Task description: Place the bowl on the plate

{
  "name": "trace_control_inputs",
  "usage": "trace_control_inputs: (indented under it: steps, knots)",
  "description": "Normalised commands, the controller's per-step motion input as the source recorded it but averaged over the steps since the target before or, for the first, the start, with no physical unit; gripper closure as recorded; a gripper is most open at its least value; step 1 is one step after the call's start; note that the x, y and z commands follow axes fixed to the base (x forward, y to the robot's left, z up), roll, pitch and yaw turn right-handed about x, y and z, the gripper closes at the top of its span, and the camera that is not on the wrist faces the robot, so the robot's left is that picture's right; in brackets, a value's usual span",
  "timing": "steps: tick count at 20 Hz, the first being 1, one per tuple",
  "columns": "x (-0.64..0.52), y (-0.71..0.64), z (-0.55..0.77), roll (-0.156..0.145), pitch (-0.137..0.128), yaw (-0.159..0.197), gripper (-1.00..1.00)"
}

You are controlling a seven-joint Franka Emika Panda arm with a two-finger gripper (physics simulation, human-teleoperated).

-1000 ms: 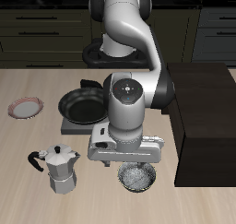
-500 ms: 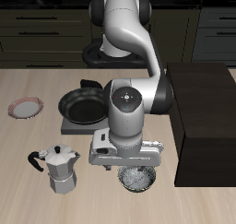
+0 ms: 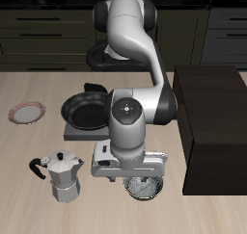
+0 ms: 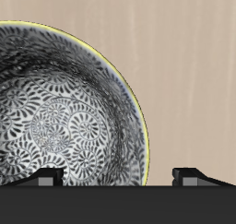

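The bowl (image 3: 147, 186) sits on the table (image 3: 19, 166) close to its front edge, just beside the dark box-like block (image 3: 212, 122) that occupies one side of the table. In the exterior view the gripper (image 3: 145, 176) hangs directly above the bowl, the arm's bulky wrist covering only its back edge, so whether the fingers touch the rim cannot be told here. The plate (image 3: 27, 113) lies well apart, near the table's opposite side edge. A black frying pan (image 3: 87, 111) rests farther back, and a metal moka pot (image 3: 64, 175) stands near the front edge.

In the wrist view the bowl (image 4: 64, 108) fills much of the frame, its patterned inside plainly visible. The two fingertips (image 4: 189, 175) stand spread apart, released, one over the bowl's inside and one outside its rim, grasping nothing.
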Motion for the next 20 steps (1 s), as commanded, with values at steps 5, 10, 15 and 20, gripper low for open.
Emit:
trace_control_inputs:
  steps: [5,10,15,20]
  knots:
    - [-0.03,-0.01,-0.07,0.013,0.013,-0.02,1.0]
    - [0.01,-0.02,0.08,0.01,-0.019,-0.018,1.0]
    - [-0.03,0.07,0.16,0.02,-0.026,-0.011,1.0]
    - [-0.01,0.12,0.23,0.022,-0.036,0.002,1.0]
